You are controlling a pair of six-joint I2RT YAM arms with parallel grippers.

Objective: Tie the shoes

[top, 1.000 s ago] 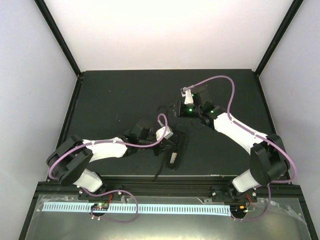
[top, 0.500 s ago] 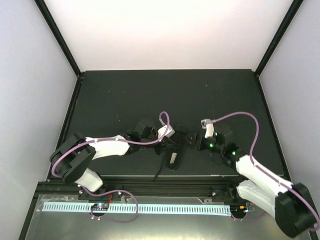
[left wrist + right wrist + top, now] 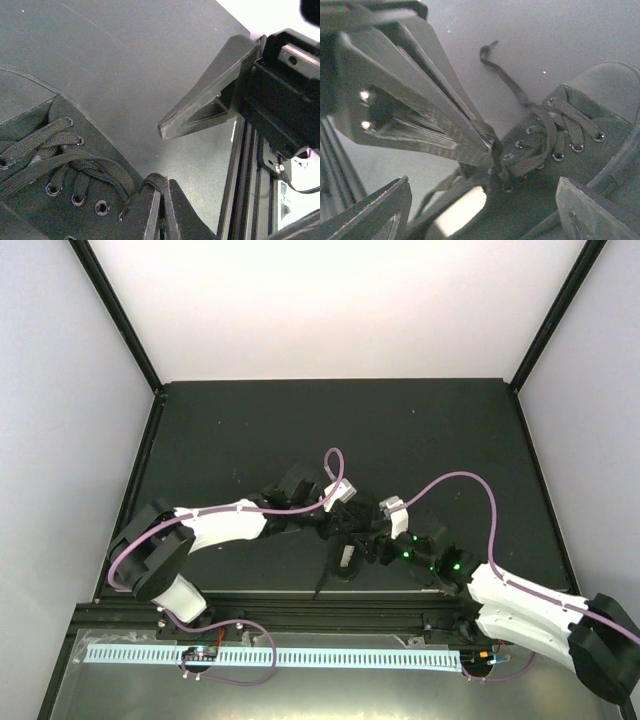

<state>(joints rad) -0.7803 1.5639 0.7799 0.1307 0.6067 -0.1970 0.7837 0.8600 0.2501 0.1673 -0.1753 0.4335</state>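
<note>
- The shoe [image 3: 351, 552] lies on its sole near the front edge of the table [image 3: 240, 430], between the two grippers, with a pale patch [image 3: 462, 210] showing on its insole.
- The left gripper [image 3: 161, 196] is clenched, its fingers [image 3: 435, 115] pressed flat together on a loop of lace [image 3: 152, 180] just above the top eyelets.
- The right gripper [image 3: 362, 543] is spread wide and grasps nothing; its two fingers [image 3: 375, 212] sit on either side of the shoe's mouth, with the left gripper's pinch between them.
- From the left wrist camera, one right finger [image 3: 200, 107] hangs apart from the shoe, over bare table.
- A loose lace end [image 3: 492, 55] trails away from the eyelets across the table; it seems to lie flat, though the view is blurred there.
- The table is matte black, with black posts at its corners, pale walls on three sides and a metal rail [image 3: 330, 655] along the near edge.
</note>
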